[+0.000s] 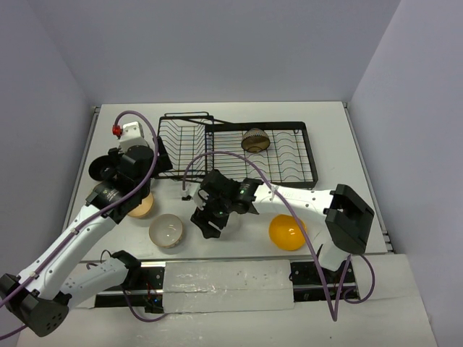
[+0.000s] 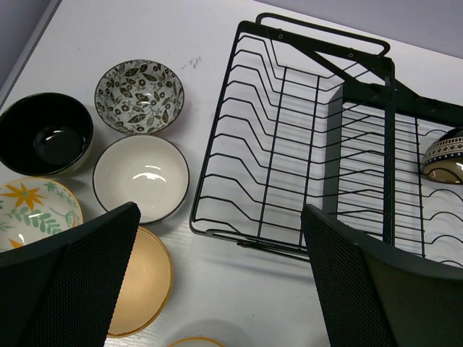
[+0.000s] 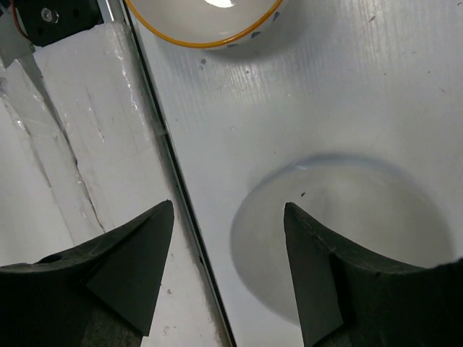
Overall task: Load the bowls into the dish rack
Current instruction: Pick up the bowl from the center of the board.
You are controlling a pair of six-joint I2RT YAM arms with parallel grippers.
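On the far left we see the left gripper hanging over a cluster of bowls with its jaws spread wide and nothing between them. Beneath it, in its wrist view, sit a glossy black bowl, a cream bowl painted with orange flowers and green leaves, a greyish leaf-patterned bowl and a white bowl with a thin dark rim. All four stand upright on the table, close together and just left of the rack. A plain tan bowl lies nearer the arms, partly under the left arm. Next to the right we find a pale orange-rimmed bowl, upright and on its own near the front edge. Just right of it the right gripper points down at a clear bowl on the table, its jaws apart and holding nothing. Behind it stretches the dish rack, black wire, with a deeper basket on the left and a flat slotted tray on the right. One brown patterned bowl stands on edge in the tray's slots near the back rim. Furthest right on the table, in front of the rack, we see the bright orange-yellow bowl, well apart from the other loose bowls.
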